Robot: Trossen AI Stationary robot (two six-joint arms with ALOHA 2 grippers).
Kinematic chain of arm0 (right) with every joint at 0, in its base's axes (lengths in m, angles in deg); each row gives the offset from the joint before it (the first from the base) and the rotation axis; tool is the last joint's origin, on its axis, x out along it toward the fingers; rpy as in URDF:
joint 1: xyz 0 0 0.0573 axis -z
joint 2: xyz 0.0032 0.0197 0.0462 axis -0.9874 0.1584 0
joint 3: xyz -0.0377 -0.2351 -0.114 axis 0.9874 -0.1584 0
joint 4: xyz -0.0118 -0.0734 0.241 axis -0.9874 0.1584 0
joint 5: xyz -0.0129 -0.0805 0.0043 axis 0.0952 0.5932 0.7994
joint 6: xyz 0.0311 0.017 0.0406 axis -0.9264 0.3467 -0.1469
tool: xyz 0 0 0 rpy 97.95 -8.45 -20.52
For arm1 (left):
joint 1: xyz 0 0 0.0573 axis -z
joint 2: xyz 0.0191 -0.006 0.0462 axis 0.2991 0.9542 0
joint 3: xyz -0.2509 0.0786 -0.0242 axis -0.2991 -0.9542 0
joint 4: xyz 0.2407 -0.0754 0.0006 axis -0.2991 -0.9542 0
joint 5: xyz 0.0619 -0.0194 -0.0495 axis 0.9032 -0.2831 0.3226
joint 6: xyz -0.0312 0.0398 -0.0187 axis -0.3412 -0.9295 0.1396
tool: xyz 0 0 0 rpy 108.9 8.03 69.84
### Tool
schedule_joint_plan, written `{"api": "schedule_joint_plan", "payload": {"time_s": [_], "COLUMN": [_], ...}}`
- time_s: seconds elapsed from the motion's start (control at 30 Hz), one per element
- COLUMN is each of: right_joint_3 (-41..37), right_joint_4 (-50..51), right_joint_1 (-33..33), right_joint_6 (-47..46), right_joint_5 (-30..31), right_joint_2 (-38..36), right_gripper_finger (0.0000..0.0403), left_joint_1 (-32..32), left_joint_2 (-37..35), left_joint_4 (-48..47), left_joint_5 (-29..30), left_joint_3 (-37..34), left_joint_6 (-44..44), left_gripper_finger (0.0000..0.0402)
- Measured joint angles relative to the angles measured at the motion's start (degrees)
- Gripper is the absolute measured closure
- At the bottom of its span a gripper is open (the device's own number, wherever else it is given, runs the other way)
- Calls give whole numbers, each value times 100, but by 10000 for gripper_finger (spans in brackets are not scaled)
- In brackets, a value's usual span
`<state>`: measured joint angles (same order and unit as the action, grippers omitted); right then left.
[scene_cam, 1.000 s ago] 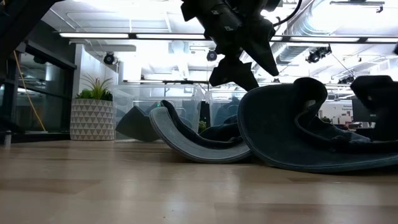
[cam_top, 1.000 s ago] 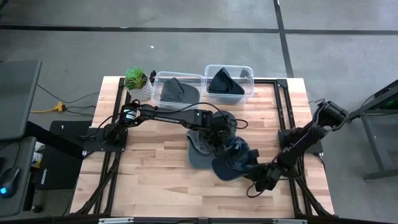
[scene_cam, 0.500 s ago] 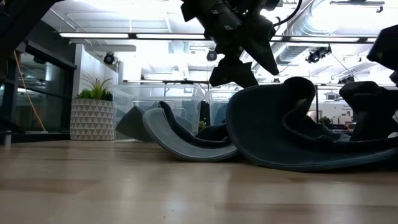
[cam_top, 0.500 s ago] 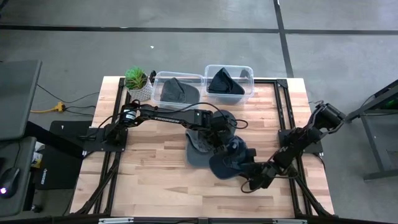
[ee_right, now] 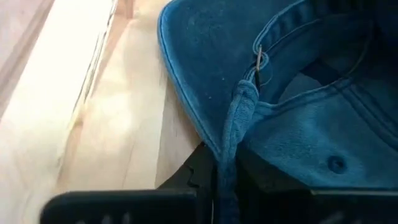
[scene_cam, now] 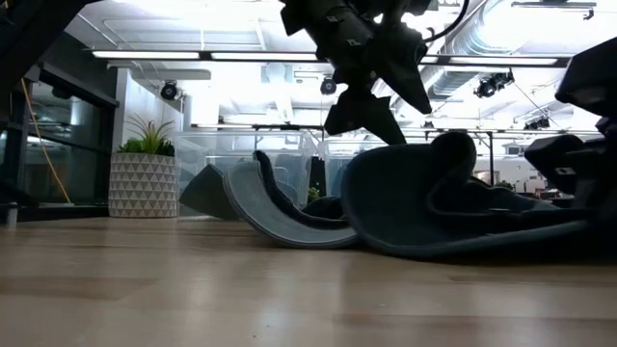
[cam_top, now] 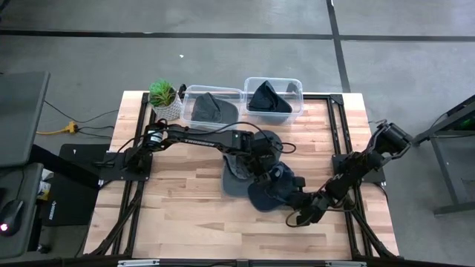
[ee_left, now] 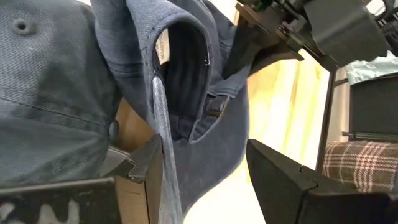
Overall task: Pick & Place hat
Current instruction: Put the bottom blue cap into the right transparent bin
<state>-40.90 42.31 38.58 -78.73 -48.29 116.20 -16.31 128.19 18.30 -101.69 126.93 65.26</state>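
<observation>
Hats lie overlapped mid-worktop [cam_top: 178, 215]. Right hand [cam_top: 297, 213] is clamped on the back strap of the dark blue hat [cam_top: 271, 193]; left hand [cam_top: 260, 167] hangs spread above the grey hat [cam_top: 234, 185]. Picking seems underway; next comes lifting toward the bins [cam_top: 297, 83].

The white lettering on the left arm [cam_top: 200, 136] reads 'TROSSEN'.
</observation>
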Motion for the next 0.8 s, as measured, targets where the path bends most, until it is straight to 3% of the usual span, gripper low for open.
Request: {"api": "schedule_joint_plan", "payload": {"time_s": [0.27,0.8], "right_joint_3": [273,1918], "right_joint_4": [280,3392], "right_joint_1": [35,24], "right_joint_6": [-290,75], "right_joint_5": [-205,-205], "right_joint_2": [7,22], "right_gripper_finger": [380,387], "left_joint_1": [-3,-200], "left_joint_2": [2,2], "left_joint_4": [-202,-762], "left_joint_5": [48,-11], "left_joint_3": [0,0], "left_joint_6": [-9,-20], "left_gripper_finger": [224,224]}}
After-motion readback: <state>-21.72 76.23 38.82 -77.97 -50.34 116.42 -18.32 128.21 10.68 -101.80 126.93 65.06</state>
